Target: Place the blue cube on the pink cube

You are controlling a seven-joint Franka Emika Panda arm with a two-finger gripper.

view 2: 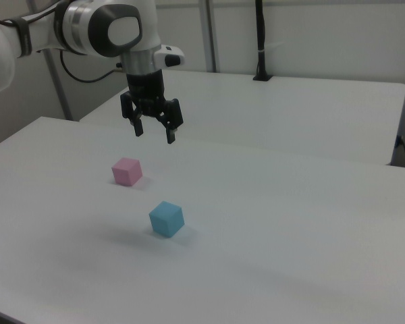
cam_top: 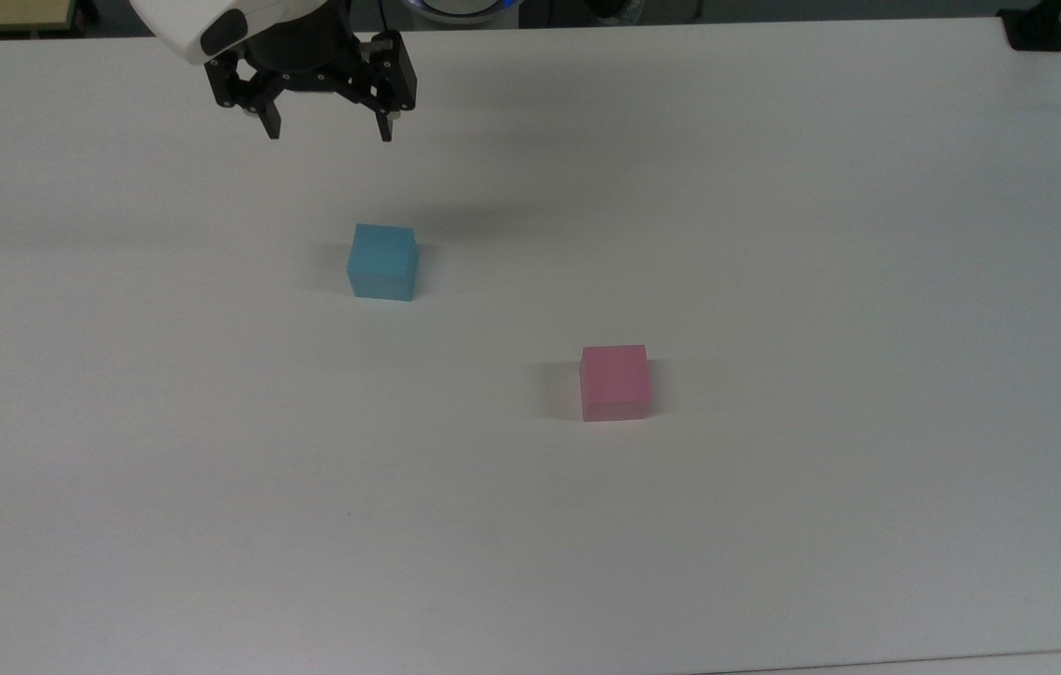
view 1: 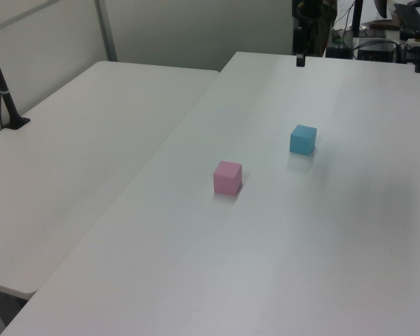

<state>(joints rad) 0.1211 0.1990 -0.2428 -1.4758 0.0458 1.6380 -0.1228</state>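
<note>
In the top view the gripper hangs in the air near the upper edge of the white table, its two fingers spread wide apart and holding nothing. The blue cube sits on the table below it in the picture, and the pink cube rests well apart from it, toward the top view's lower right. In the left view the pink cube stands nearer the camera, and the blue cube lies farther back toward the left view's right; a second table adjoins on the left view's left. In the right view the gripper hovers empty above the tabletop with its fingers apart, the pink cube just below it in the picture, and the blue cube nearer the camera, both flat on the table.
</note>
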